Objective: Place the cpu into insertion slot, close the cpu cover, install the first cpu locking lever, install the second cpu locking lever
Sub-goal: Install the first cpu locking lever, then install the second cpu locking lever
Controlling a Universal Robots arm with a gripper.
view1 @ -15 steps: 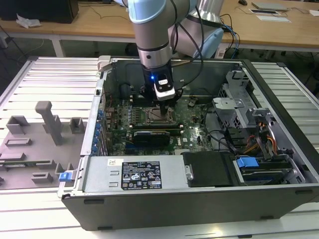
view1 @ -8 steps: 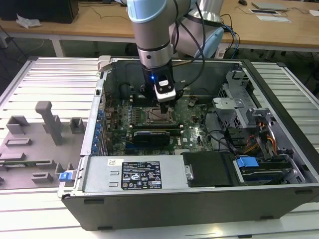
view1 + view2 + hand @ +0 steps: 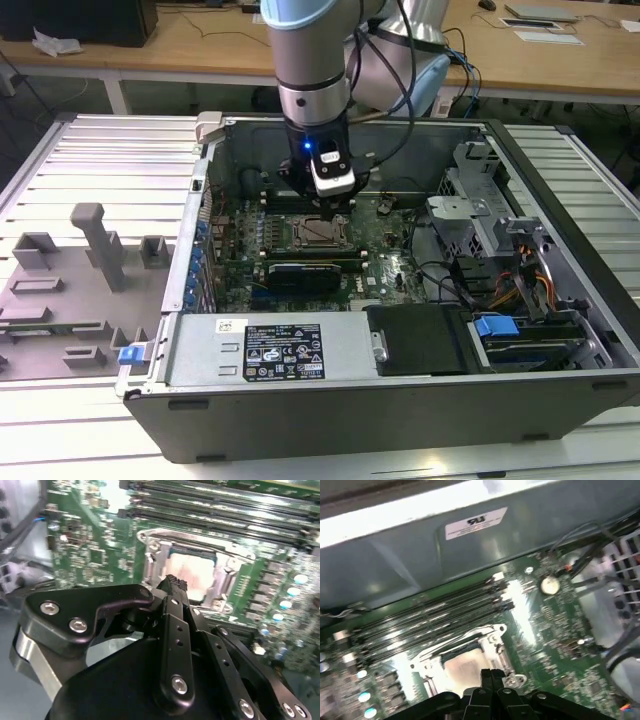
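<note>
Gripper: your gripper (image 3: 331, 205) hangs straight down inside the open computer case (image 3: 560, 175), fingers pinched together with nothing between them, as both wrist views show.
Cpu: the cpu (image 3: 196, 572) sits in the insertion slot (image 3: 318, 233), silvery top showing, directly beneath your fingertips (image 3: 491, 676).
Cpu cover: the cpu cover (image 3: 155, 562) looks folded down around the chip, its steel frame bordering the window; I judge it closed, though how fully it seats you can't tell.
Levers: a thin wire lever (image 3: 462, 639) runs along the socket's far side in the first wrist view; whether it is hooked is unclear.
Key relation: the socket lies just below the tips, a small gap apart, not touching.
Edges: the memory slots (image 3: 435, 615) flank the socket on both sides; the long black card (image 3: 303, 273) lies just nearer in the exterior view.
Room: open board on the exterior view's right, cables (image 3: 440, 275) further off.
</note>
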